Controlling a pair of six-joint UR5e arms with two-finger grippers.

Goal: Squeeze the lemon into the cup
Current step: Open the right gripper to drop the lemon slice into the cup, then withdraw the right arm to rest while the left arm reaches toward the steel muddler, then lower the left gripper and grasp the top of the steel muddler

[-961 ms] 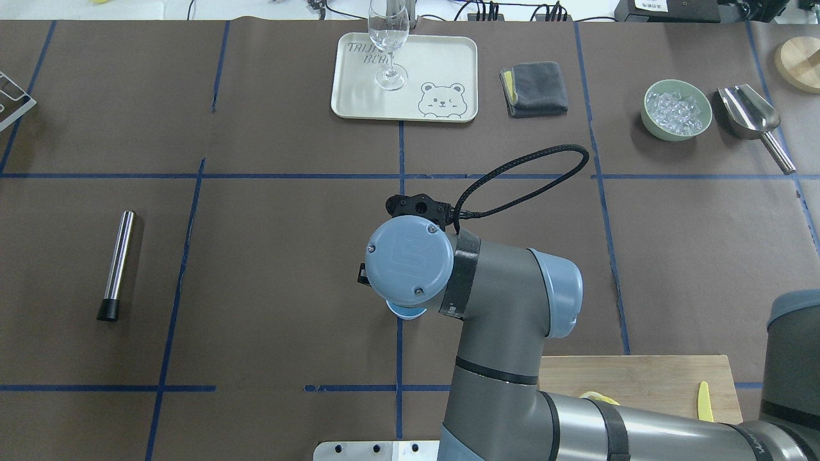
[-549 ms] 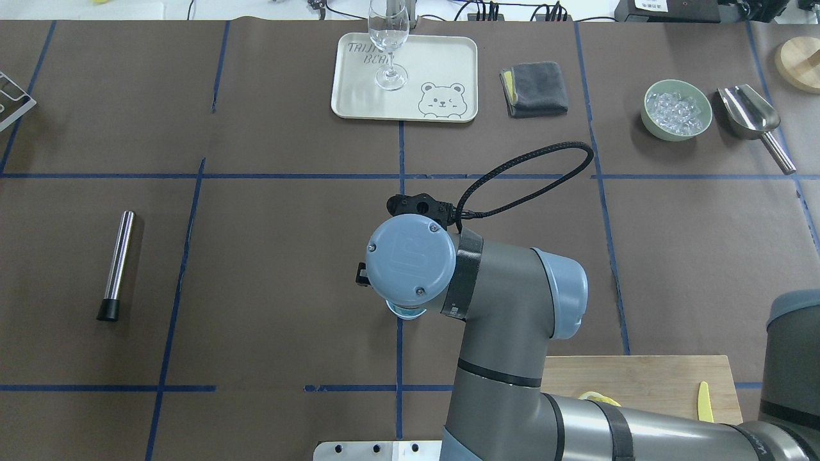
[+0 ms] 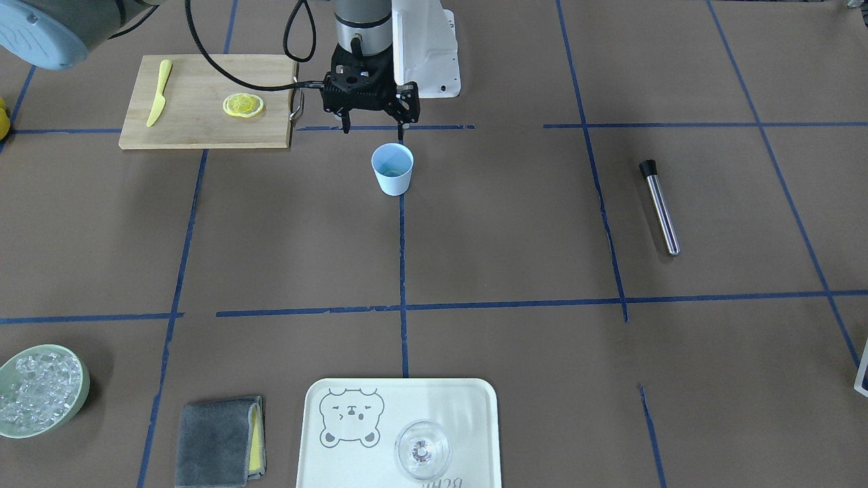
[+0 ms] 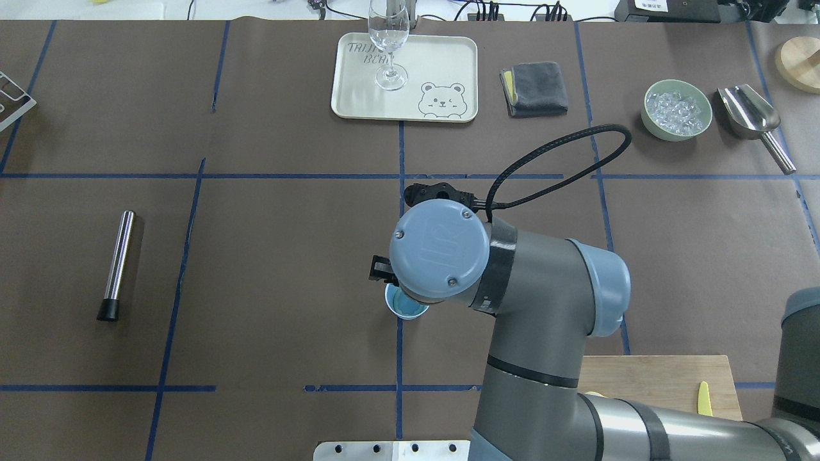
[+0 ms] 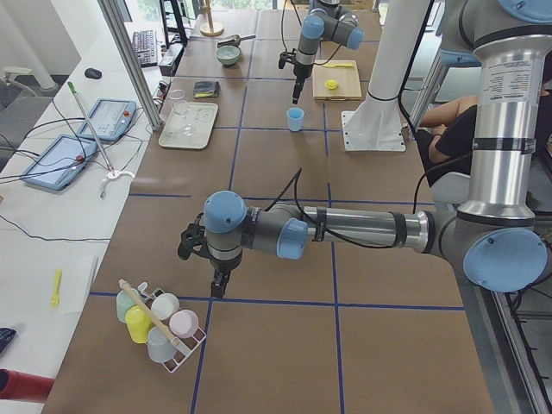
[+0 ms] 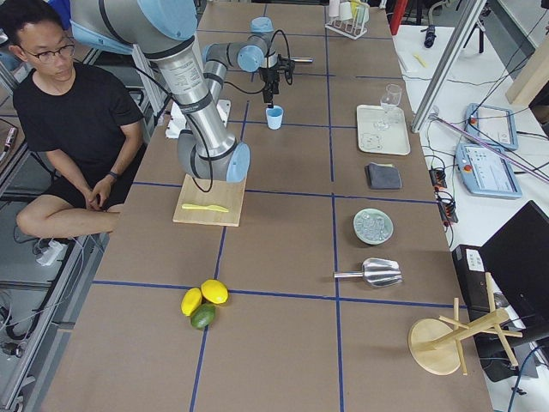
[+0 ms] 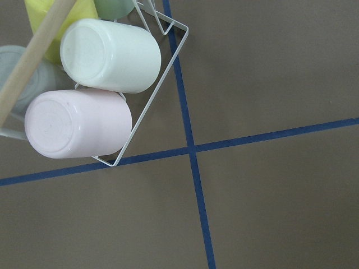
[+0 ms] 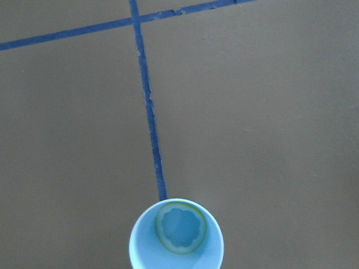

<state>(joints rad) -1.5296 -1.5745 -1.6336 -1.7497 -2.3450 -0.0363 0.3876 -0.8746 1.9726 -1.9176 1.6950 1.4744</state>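
The light-blue cup (image 3: 392, 169) stands upright near the table's middle line. It also shows in the overhead view (image 4: 403, 307) and the right wrist view (image 8: 176, 238), where a round shape with a yellow-green rim lies inside it. A lemon slice (image 3: 243, 105) lies cut face up on the wooden board (image 3: 203, 129). My right gripper (image 3: 373, 129) is open and empty, just above and behind the cup on the robot's side. My left gripper (image 5: 219, 285) hangs over the table near a cup rack; it is open.
A yellow knife (image 3: 157, 102) lies on the board. A steel rod (image 3: 659, 207) lies apart from the cup. A tray (image 3: 339, 468) holds a clear glass (image 3: 422, 447). A grey cloth (image 3: 220, 440), ice bowl (image 3: 37, 390) and scoop (image 4: 749, 115) stand further off.
My right wrist has moved to the right in the overhead view, uncovering more of the cup. The cup has not moved.
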